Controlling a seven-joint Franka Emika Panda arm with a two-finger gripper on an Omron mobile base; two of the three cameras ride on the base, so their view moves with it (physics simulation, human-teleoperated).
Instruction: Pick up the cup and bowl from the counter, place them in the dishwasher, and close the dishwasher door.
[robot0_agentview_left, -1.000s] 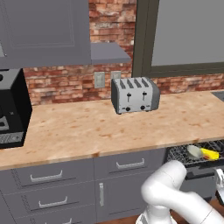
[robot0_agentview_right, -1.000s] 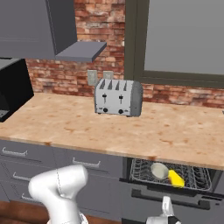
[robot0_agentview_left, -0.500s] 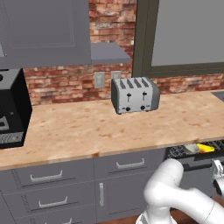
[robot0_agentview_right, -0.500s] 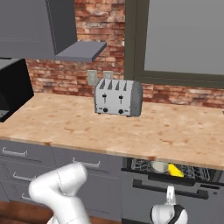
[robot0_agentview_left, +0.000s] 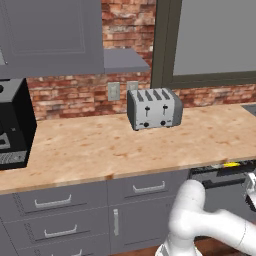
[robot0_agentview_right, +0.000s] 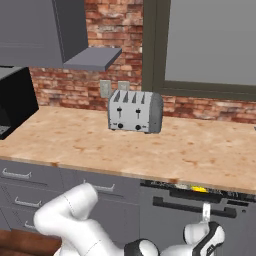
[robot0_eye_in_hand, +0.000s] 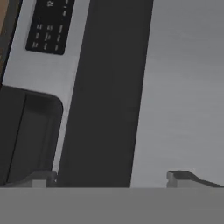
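Kitchen counter (robot0_agentview_left: 125, 145) bare of cup, bowl; dishwasher door (robot0_agentview_right: 200, 220) nearly shut, slim gap at top; gripper (robot0_eye_in_hand: 113, 177) spread wide, empty, against door; we push squarely, steadily, until flush.
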